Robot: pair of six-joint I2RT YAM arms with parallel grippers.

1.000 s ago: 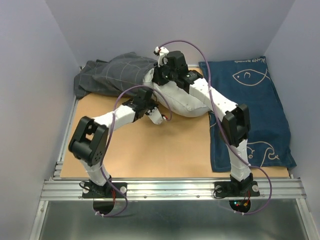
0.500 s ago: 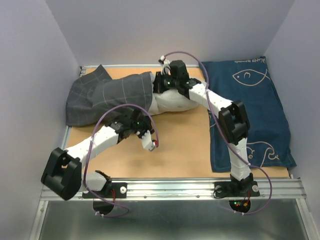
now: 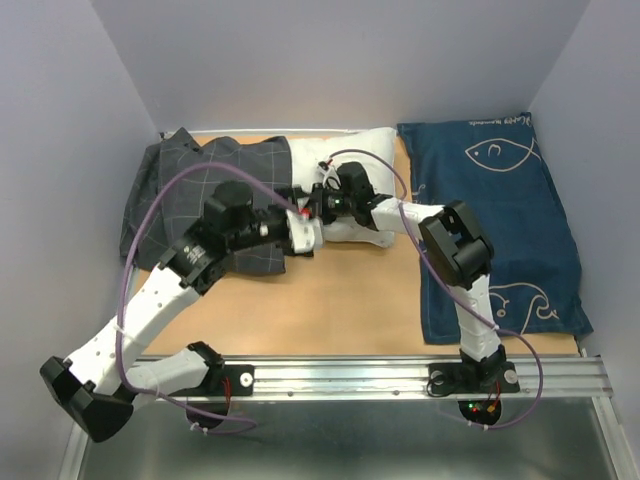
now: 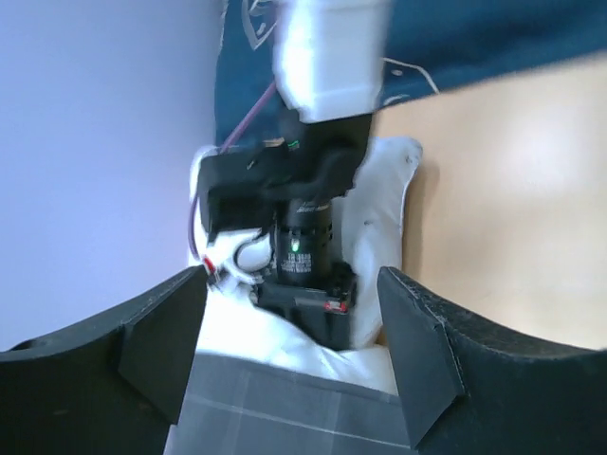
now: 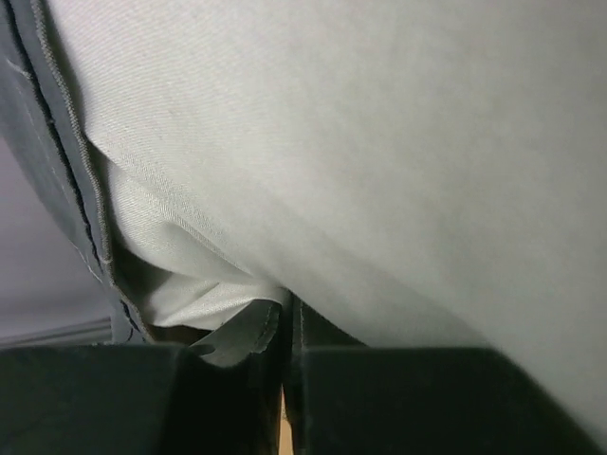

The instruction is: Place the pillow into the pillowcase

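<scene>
Pale lilac walls [image 3: 330,60] box in a plywood table [image 3: 340,300]. At its far side we find the pillow [image 3: 360,148] lying with its long axis left to right. Its left part sits inside the pillowcase [image 3: 190,190], and its bare right end points toward the navy fish cloth [image 3: 500,230]. Our left gripper [image 4: 289,275] stands wide open with nothing in it, just on the near side of the pillowcase mouth, with the grey hem directly below its fingers. Our right gripper [image 5: 285,351] is clamped tight, seemingly on a fold of the pillow's white cloth. We judge that the hem must travel rightward along that axis, and the left arm is nearer to it.
</scene>
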